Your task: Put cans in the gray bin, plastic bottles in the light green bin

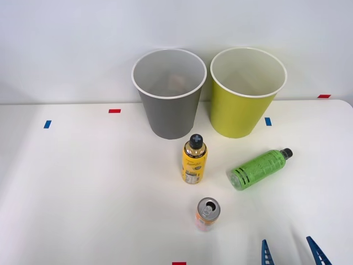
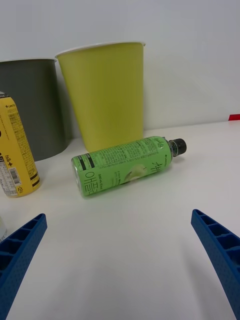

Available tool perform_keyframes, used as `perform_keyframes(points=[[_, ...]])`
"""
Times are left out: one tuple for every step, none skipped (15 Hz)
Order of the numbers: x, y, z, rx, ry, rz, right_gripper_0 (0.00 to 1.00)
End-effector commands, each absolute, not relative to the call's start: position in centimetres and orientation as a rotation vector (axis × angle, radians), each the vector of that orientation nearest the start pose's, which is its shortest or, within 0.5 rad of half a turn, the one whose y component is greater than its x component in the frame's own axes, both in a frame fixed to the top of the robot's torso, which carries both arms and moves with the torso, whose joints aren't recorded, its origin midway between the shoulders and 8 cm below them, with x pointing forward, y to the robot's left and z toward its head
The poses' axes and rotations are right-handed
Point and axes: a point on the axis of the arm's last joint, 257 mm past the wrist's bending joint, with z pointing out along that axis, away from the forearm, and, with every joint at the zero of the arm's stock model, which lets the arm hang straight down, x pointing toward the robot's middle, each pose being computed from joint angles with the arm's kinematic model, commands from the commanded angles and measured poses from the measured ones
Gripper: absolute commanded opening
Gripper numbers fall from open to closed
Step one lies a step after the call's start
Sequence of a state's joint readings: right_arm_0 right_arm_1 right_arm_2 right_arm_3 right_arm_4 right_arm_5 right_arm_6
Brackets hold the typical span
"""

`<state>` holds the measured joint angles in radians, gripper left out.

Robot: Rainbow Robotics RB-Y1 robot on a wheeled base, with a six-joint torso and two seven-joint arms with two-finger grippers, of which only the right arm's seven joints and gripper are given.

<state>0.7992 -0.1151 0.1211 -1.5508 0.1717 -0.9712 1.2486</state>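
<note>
The gray bin (image 1: 171, 117) (image 2: 35, 110) and the light green bin (image 1: 238, 115) (image 2: 107, 95) stand side by side at the back of the white table. Something dim lies inside the gray bin; I cannot tell what it is. A yellow-labelled plastic bottle (image 1: 194, 162) (image 2: 15, 150) stands upright in front of the gray bin. A green plastic bottle (image 1: 258, 168) (image 2: 125, 165) lies on its side, its cap pointing right and away. A pale orange can (image 1: 208, 213) stands nearer to me. My right gripper (image 1: 287, 242) (image 2: 118, 216) is open, low over the table, short of the green bottle and holding nothing.
Small red tape marks (image 1: 114, 111) and blue tape marks (image 1: 268, 121) dot the tabletop. A white wall rises right behind the bins. Bare table stretches to the left and along the front.
</note>
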Motion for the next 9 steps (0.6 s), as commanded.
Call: perform_keyframes(points=[[23.94,-24.05,-30.02,0.015,1.412,0.149,1.0],[23.94,-24.05,-30.02,0.015,1.412,0.149,1.0],[23.94,-24.05,-30.02,0.015,1.412,0.149,1.0],[23.94,-24.05,-30.02,0.015,1.412,0.149,1.0],[23.94,-24.05,-30.02,0.015,1.412,0.149,1.0],[23.94,-24.05,-30.02,0.015,1.412,0.149,1.0],[23.94,-24.05,-30.02,0.015,1.412,0.149,1.0],[23.94,-24.05,-30.02,0.015,1.412,0.149,1.0],[23.94,-24.05,-30.02,0.015,1.412,0.149,1.0]])
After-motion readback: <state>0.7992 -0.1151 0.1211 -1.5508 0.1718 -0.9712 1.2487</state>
